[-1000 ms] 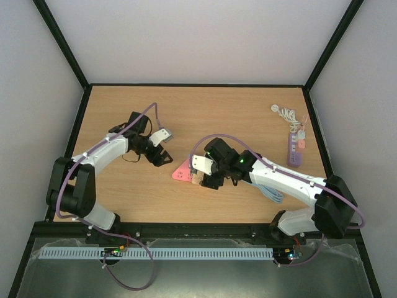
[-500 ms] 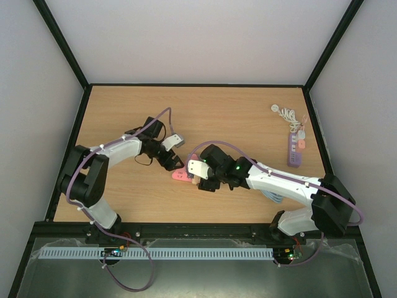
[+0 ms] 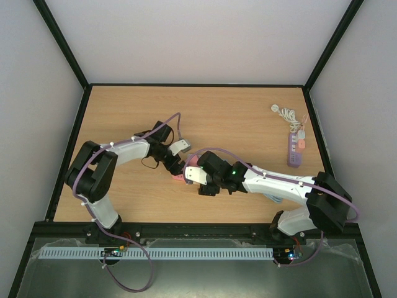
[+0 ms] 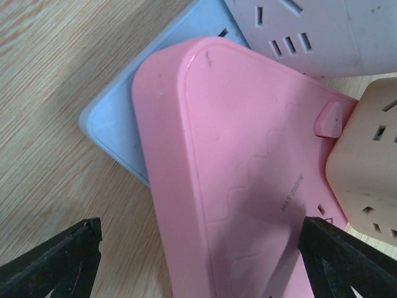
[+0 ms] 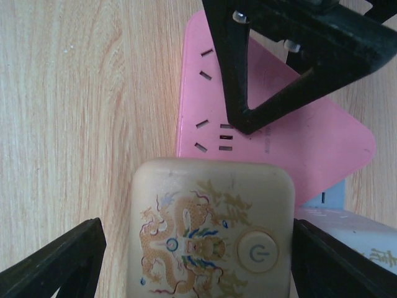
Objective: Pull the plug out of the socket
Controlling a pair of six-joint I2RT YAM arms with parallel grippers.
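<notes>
Arms (image 3: 273,180) nearer; plug (image 5: 211,242) btwn R jaws?

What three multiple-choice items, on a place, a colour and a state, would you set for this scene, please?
1. Where does the purple power strip lie?
A. by the right edge of the table
B. by its left edge
C. between the arm bases

2. What colour is the flat socket board beneath the left pincer?
A. green
B. pink
C. black

3. How does the right pincer stand?
A. shut on nothing
B. shut on a cable
C. open, a finger on either side of the beige cube

Answers:
1 A, the top view shows the strip near the right rim.
2 B, both wrist views show the board pink.
3 C, the right wrist view shows its fingers wide apart around the cube.
</notes>
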